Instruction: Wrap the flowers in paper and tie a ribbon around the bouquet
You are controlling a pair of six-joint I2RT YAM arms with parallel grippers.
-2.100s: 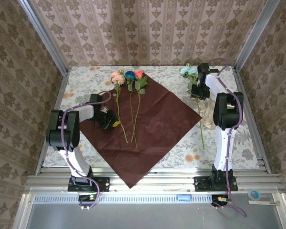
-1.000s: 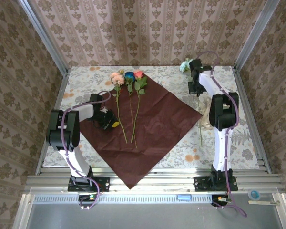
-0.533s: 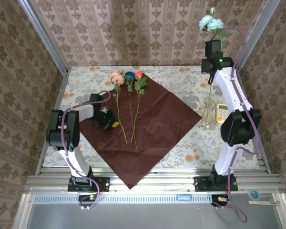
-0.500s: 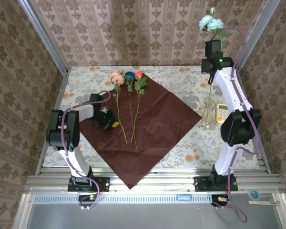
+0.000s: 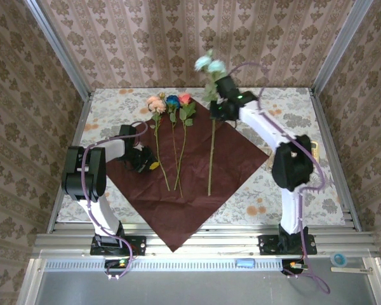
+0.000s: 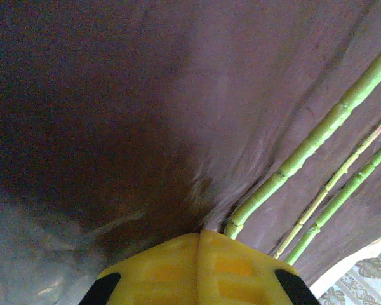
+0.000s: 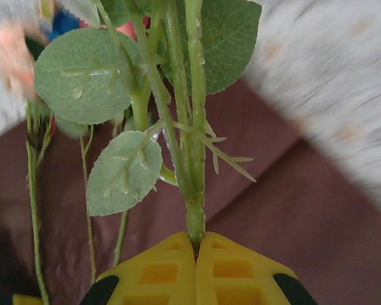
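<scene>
- On the far corner of the paper, three of the flowers lie side by side. The pink, blue and red heads are at the corner, and the thin stems run toward the near side.
- Above this same corner, the right gripper holds a pale teal flower by its stem. The head stands up in front of the wall, and the long stem goes down over the paper, apart from the three lying stems and on their right.
- In the right wrist view, the yellow fingers are clamped on the green stem, just under the leaves.
- The right arm rises from its base at the near right edge, with the elbow bent and the forearm stretched to the far left.
- The left gripper rests low on the left part of the paper, with its jaws pressed together on nothing. The nearest stem is just beside the fingertips; I cannot tell if it touches them.
- The left arm is folded, its elbow near the left edge of the table.
</scene>
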